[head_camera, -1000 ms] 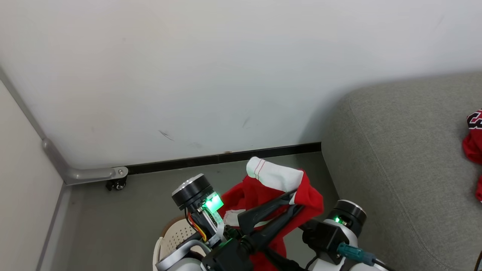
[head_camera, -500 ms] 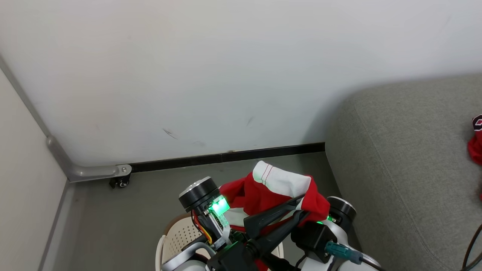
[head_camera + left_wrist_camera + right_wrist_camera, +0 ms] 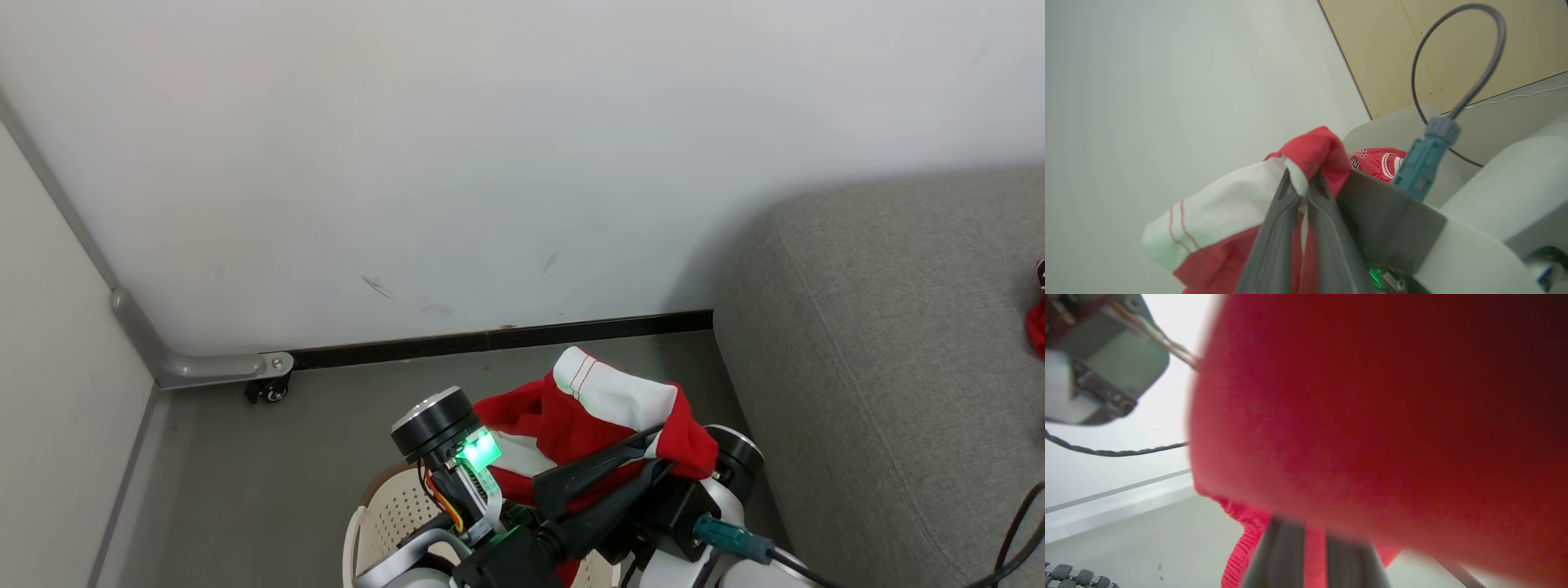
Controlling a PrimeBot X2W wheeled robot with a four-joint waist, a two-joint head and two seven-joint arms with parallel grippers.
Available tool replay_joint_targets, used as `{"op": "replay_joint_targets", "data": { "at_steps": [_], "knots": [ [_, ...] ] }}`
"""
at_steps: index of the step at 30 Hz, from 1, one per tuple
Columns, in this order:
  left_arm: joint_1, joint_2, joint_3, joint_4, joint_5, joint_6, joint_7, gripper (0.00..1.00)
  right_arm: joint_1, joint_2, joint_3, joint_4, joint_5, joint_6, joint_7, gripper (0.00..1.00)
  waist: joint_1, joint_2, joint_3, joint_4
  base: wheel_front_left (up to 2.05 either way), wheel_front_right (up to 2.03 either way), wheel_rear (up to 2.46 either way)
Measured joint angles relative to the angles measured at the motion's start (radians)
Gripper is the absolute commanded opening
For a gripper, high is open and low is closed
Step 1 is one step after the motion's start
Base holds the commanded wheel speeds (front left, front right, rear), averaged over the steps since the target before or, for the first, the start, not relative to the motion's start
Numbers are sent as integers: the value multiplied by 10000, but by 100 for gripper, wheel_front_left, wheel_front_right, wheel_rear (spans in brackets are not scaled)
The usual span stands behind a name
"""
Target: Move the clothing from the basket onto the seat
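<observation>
The left tool (image 3: 1300,181) and right tool (image 3: 1314,533) are both clenching the red garment (image 3: 608,400); judging by its hang, they should be lifting it clear of the basket (image 3: 390,516) before swinging over the seat's (image 3: 882,351) left edge.

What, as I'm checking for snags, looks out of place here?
The red garment, pinched in the left gripper, is draped over the right wrist, smothering its camera.

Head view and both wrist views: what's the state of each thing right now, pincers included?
left pincer: shut on the red garment.
right pincer: shut, the red garment between its fingers.
red garment: hanging from the pincers over the basket.
jersey: lying crumpled on the seat.
basket: upright on the floor, inside mostly hidden.
seat: bearing the jersey.
</observation>
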Motion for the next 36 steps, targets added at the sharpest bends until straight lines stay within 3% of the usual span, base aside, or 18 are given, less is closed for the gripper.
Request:
{"op": "replay_joint_targets", "data": {
  "at_steps": [23,36],
  "knots": [
    [84,238,1026,219,-174,119,0,0,490,165,-2615,426,0,-2,2,0,0,0,-39,-26,0,0,0],
    [658,297,1547,905,-284,370,0,0,817,495,-3340,67,268,-2,2,0,0,0,-72,-18,0,0,0]
  ]
}}
